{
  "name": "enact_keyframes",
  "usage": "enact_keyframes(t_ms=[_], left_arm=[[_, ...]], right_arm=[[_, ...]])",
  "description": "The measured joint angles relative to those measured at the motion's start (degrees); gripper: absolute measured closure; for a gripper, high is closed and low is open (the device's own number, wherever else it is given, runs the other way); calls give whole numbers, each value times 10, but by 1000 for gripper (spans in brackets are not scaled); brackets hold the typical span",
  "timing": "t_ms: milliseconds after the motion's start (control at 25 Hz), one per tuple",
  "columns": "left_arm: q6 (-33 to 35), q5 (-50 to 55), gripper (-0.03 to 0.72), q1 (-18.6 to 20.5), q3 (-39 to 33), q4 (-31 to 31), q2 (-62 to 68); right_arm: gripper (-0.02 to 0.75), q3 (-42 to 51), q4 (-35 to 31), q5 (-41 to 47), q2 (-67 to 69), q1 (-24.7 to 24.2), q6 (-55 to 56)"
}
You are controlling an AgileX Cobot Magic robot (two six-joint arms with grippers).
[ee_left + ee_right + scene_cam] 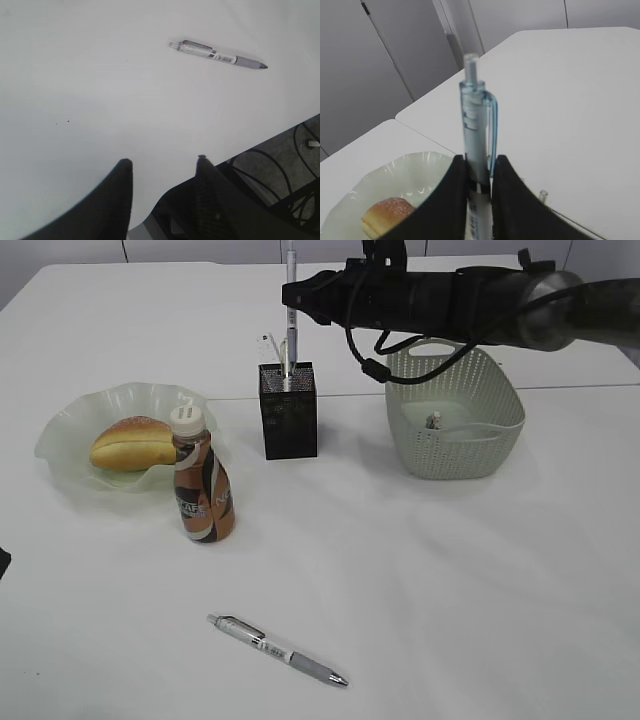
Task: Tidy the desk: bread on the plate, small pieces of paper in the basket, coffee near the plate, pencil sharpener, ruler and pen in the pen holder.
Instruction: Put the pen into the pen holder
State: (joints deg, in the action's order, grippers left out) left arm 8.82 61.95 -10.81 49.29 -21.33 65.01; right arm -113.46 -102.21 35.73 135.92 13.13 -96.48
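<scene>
Above the pen holder [288, 410], a blue pen [291, 300] is held upright by the right gripper [292, 302], apparently for lowering inside; bread [132, 443] lies on the plate [70, 425], coffee [203, 490] beside it. Below the left gripper [164, 167], half open and empty, a grey pen [218, 55] is seen on the surface [100, 90]. Between closed fingers [445, 200], the blue pen is clamped.

The coffee bottle [203, 489] carries a brown-and-white swirl label with pale lettering near its middle, too blurred to read. The loose pen [278, 650] lying on the worktop [450, 580] has a small printed band on its clear barrel, and that print is too small to make out. No other text, number or sign is legible anywhere.
</scene>
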Motion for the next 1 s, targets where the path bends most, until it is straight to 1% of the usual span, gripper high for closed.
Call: enact_keyframes(t_ms=[320,440,520,600,680,760,800,880,960,1000], left_arm=[[0,0,381,0,0,0,0],[0,-1,381,0,0,0,0],[0,-1,381,0,0,0,0],[0,-1,381,0,0,0,0],[0,-1,381,0,0,0,0],[0,-1,381,0,0,0,0],[0,-1,381,0,0,0,0],[0,-1,381,0,0,0,0],[0,-1,381,0,0,0,0],[0,-1,381,0,0,0,0]], right_arm=[[667,-18,0,0,43,0,-19],[647,-18,0,1,58,0,-19],[605,-18,0,1,63,0,-19],[539,-18,0,6,65,0,-19],[454,-18,0,12,65,0,-19],[393,-18,0,14,65,0,-18],[372,-18,0,16,65,0,-10],[356,-18,3,17,65,0,11],[349,-18,26,17,63,0,45],[347,-18,50,17,59,0,72]])
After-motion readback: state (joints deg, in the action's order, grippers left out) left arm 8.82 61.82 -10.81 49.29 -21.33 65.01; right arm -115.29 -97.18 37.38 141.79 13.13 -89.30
